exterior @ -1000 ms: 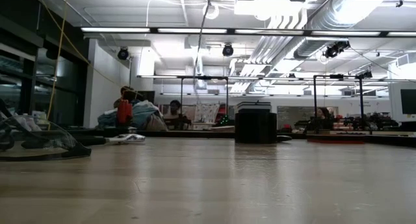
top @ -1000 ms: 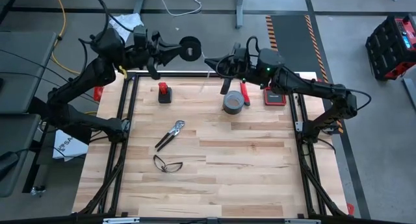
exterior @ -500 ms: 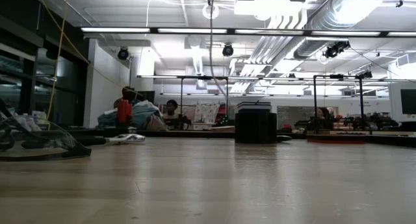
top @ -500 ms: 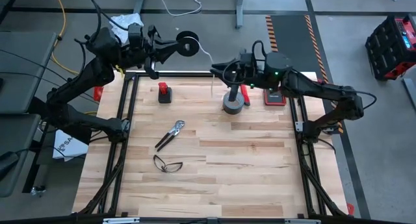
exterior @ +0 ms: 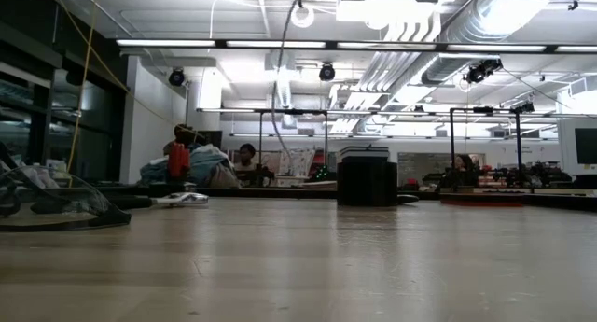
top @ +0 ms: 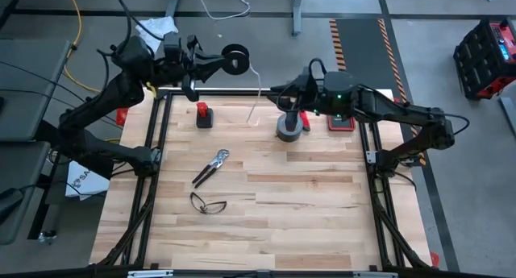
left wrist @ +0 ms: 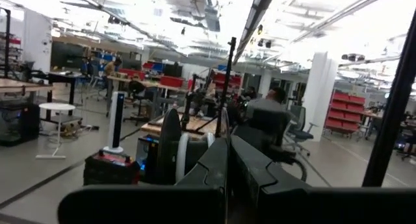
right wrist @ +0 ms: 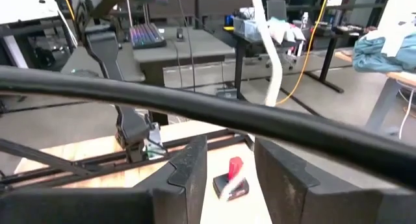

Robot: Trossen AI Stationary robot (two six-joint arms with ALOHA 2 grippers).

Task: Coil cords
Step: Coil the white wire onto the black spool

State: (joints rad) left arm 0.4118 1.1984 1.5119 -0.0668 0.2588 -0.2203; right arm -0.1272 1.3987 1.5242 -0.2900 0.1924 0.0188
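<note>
My left gripper (top: 219, 62) is shut on a small black round spool (top: 235, 59), high above the table's far edge. White cord is wound on the spool, as the left wrist view (left wrist: 172, 149) shows. A thin white cord (top: 256, 93) hangs loose from the spool down toward the table's far part. It also shows in the right wrist view (right wrist: 270, 62). My right gripper (top: 280, 91) is to the right of the hanging cord, above the grey tape roll (top: 289, 126). It is open and empty (right wrist: 231, 169). My left gripper holds the spool at the side of one black flange (left wrist: 209, 146), with its fingers (left wrist: 250, 175) closed together. The fingers come level from the table's left. The spool is lifted clear of the table, and the cord's free length hangs slack below it.
On the table lie a red and black item (top: 204, 115), a red-handled tool (top: 304, 117), a red and black box (top: 340, 121), pliers (top: 211, 167) and glasses (top: 208, 203). A black frame rail (top: 210, 90) runs along the far edge.
My right gripper has moved away from the spool toward the table's right edge and a little nearer, to above the tape roll. The cord's free length has swung and now hangs down from the spool on the gripper's left.
</note>
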